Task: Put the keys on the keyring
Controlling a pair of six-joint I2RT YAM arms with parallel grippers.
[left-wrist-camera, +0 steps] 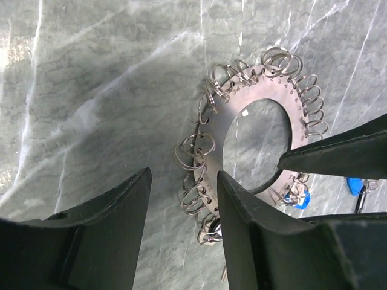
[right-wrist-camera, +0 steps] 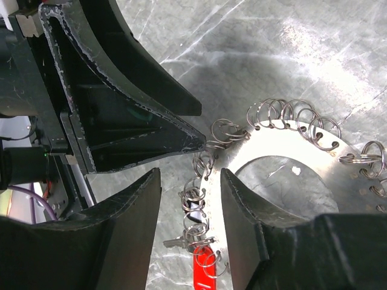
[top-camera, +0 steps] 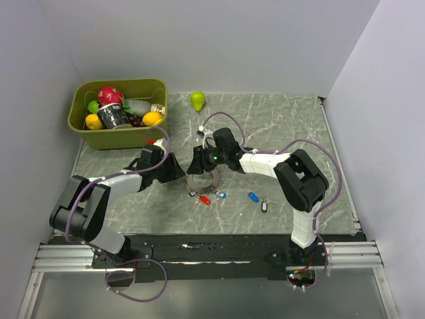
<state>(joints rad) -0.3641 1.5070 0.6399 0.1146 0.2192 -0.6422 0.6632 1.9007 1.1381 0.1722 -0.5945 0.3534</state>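
Two grippers close on the keyring (top-camera: 203, 181), which lies flat. The left gripper (left-wrist-camera: 184, 205) is at its left rim and the right gripper (right-wrist-camera: 190, 205) at its far rim, each with jaws parted astride the small loops (left-wrist-camera: 195, 148), clamping nothing. Loose keys (top-camera: 254, 197) lie on the ring's near-right side, so the right arm looks nearer to them.

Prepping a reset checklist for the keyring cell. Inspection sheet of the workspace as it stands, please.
Surface: grey marbled tabletop.
Job's things: keyring flat at centre, rim lined with small split rings; red-tagged key, blue-tagged key, dark-tagged key by its near side.
Clutter: green bin holding fruit, far left; loose pear.
Grippers: left gripper, right gripper open, both at the keyring's rim.
Cables: purple cables loop above the tabletop.
Surroundings: plain walls, metal rail in front.
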